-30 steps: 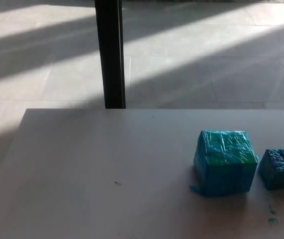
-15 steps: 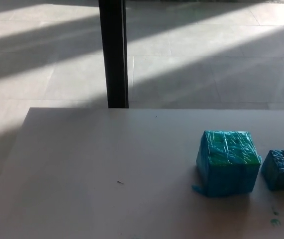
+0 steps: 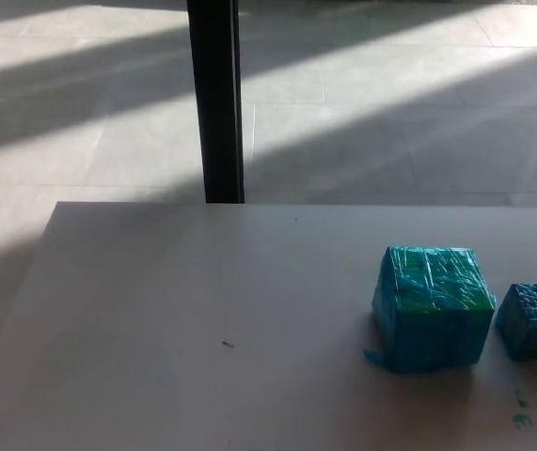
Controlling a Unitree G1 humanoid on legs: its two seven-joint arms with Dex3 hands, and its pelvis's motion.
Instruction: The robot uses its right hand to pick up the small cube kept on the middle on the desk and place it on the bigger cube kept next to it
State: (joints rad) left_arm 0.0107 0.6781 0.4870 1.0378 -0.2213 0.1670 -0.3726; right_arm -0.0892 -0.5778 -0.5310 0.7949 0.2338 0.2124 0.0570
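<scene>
Sitting on the desk (image 3: 202, 310), the big cube (image 3: 433, 305) serves as the landmark for everything else. Just to its right, apart by a narrow gap, rests the small cube (image 3: 535, 319), close to the picture's right edge and partly cut off by it. Both are wrapped in crinkled blue-green tape, and both stand flat on the desk, upright and not stacked, so the placing has not begun.

Neither hand shows anywhere, so nothing can be said of their fingers: how far apart they stand, or whether they hold anything, cannot be told. Judging by the task, the right hand should come in from the right, which suits the small cube's spot on that side: a short reach, then a lift over to the big cube's flat top.

Below and right of the big cube, a few small green specks mark the desk, possibly paint or tape scraps; they are too small to tell. Behind the desk, up and left of the big cube, a dark post (image 3: 216, 99) rises from the sunlit tiled floor (image 3: 390, 103).
</scene>
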